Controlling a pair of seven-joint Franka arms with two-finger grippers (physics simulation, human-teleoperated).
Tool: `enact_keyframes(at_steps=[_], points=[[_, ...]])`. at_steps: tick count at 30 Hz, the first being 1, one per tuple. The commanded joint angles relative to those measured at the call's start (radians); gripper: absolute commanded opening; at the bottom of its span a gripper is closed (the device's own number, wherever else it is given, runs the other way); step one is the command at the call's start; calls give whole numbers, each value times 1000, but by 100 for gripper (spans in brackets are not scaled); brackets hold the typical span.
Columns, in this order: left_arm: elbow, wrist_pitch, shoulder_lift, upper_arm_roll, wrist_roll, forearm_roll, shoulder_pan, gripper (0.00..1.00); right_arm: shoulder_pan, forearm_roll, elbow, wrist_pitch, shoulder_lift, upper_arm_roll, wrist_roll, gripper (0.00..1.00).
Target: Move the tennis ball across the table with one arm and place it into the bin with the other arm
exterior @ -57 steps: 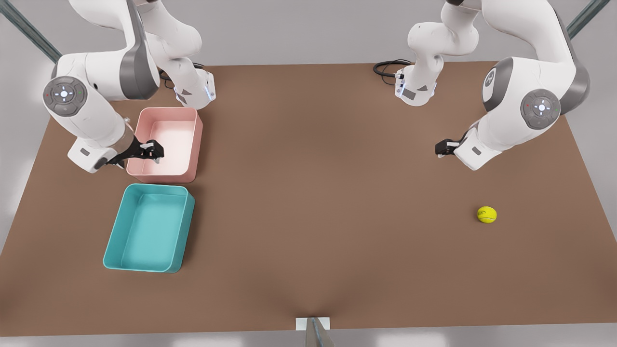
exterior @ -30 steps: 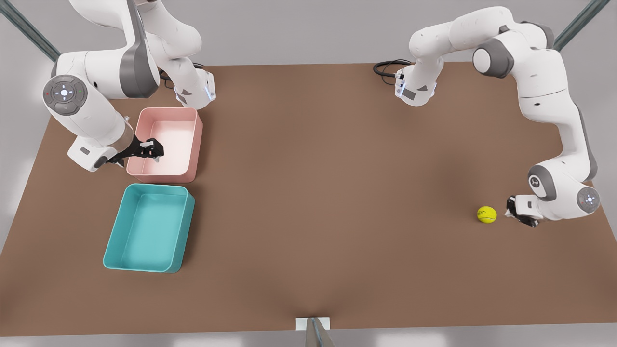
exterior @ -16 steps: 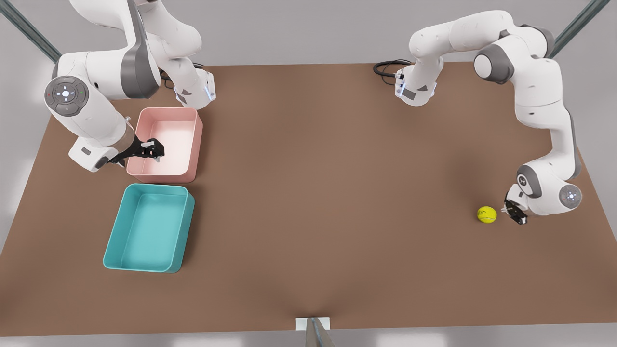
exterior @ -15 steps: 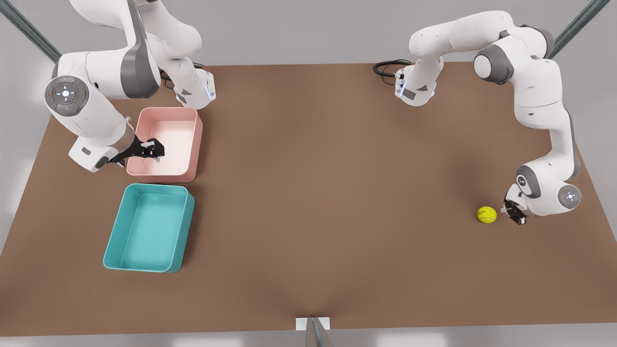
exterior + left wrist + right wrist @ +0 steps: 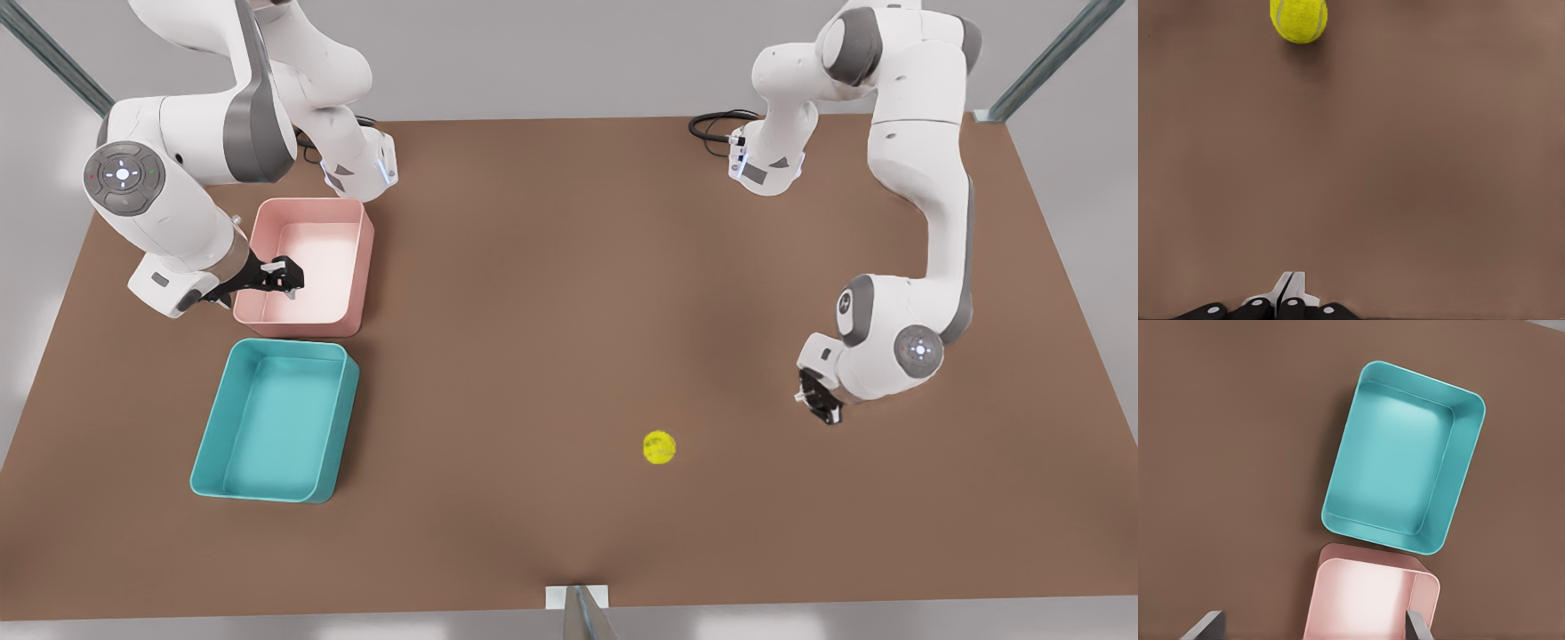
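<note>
The tennis ball (image 5: 659,447) lies free on the brown table (image 5: 569,267), right of middle and near the front edge; in the left wrist view the tennis ball (image 5: 1299,19) is well ahead of the fingertips. My left gripper (image 5: 818,404), on the front view's right, hangs low over the table with its jaws shut and empty (image 5: 1286,283), a good way to the right of the ball. The teal bin (image 5: 276,418) stands empty at the front view's left (image 5: 1401,473). My right gripper (image 5: 280,276) waits open above the pink tub, its fingers (image 5: 1205,628) spread wide.
A pink tub (image 5: 307,258) sits just behind the teal bin, nearly touching it (image 5: 1368,600). Both arm bases stand at the table's back edge, with a black cable (image 5: 716,124) by the right-hand one. Bare tabletop lies between ball and bin.
The left gripper swept toward the front view's left, and the ball has moved well to the left and a little nearer the front edge, away from the gripper. The right arm has stayed put.
</note>
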Motion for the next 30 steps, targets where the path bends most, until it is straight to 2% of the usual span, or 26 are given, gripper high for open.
enact_keyframes(at_steps=[1,2,3,5,8,12,15,21,25,27,30], points=[[146,-451,-60,3,-991,31,-40,21,0,1,0,0,1,0,0,100],[233,-562,-89,5,-1002,31,-53,59,0,1,0,1,1,0,0,100],[227,-590,-138,17,-1022,40,-76,100,0,1,0,1,1,0,-1,100],[238,-616,-201,51,-1493,8,-134,100,0,1,0,1,1,0,-1,100],[281,-669,-235,149,-1599,-76,-158,100,0,1,-1,3,4,0,0,100],[286,-709,-243,152,-1617,-76,-160,100,23,-6,-6,32,47,6,0,100],[290,-737,-235,146,-1551,-75,-145,100,112,5,17,219,174,7,72,100],[283,-738,-229,146,-1550,-78,-140,100,250,39,252,592,540,7,367,100],[283,-741,-215,147,-1527,-75,-137,100,290,37,292,895,689,3,410,100],[283,-741,-215,147,-1527,-75,-137,100,301,36,392,918,764,3,407,100],[283,-741,-215,147,-1527,-73,-137,100,299,36,396,1089,833,-6,407,100]])
